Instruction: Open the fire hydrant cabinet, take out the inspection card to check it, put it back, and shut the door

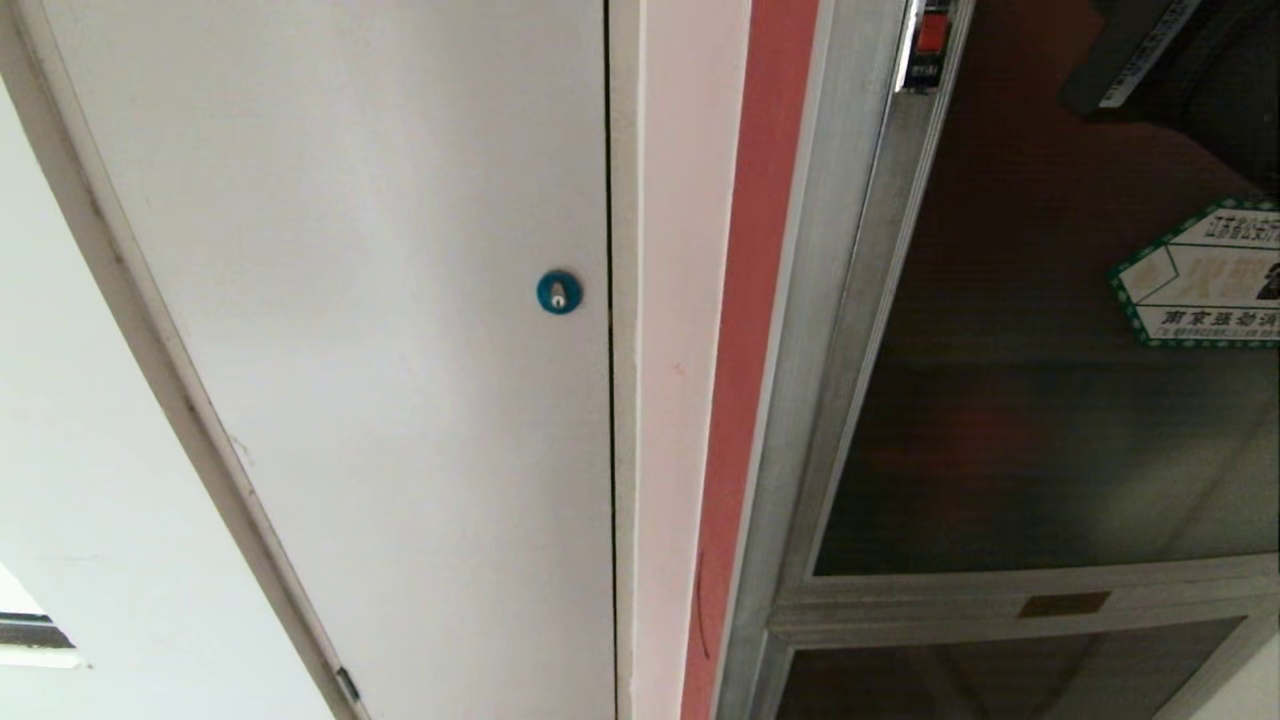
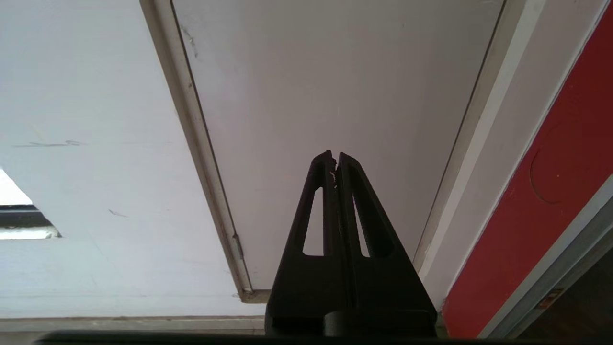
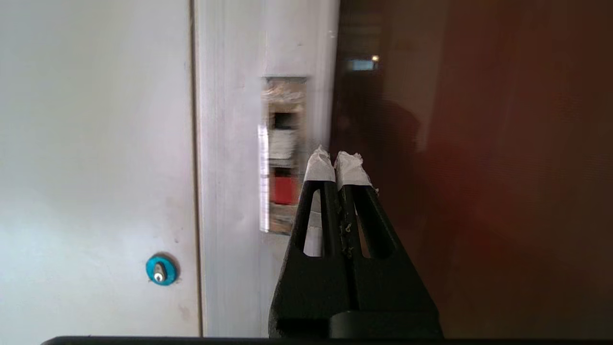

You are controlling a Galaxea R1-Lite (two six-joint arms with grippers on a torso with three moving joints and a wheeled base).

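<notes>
The fire hydrant cabinet's aluminium frame (image 1: 830,330) stands right of centre, and its door (image 1: 1020,400), a dark frosted-glass panel with a hexagonal green-bordered sticker (image 1: 1200,285), lies flush in it. A small red latch (image 1: 930,35) sits in a recess high on the frame. In the right wrist view my right gripper (image 3: 337,160) is shut and empty, its white-taped tips just beside the latch (image 3: 284,189) and in front of the door (image 3: 479,167). Part of the right arm (image 1: 1160,60) shows dark at the head view's top right. My left gripper (image 2: 335,155) is shut, parked facing the white closet. The inspection card is hidden.
A plain white closet door (image 1: 380,350) with a blue round lock (image 1: 559,292) fills the left. A red wall strip (image 1: 750,350) separates it from the cabinet. Below the door are a small brass plate (image 1: 1065,603) and a lower dark glass panel (image 1: 1000,680).
</notes>
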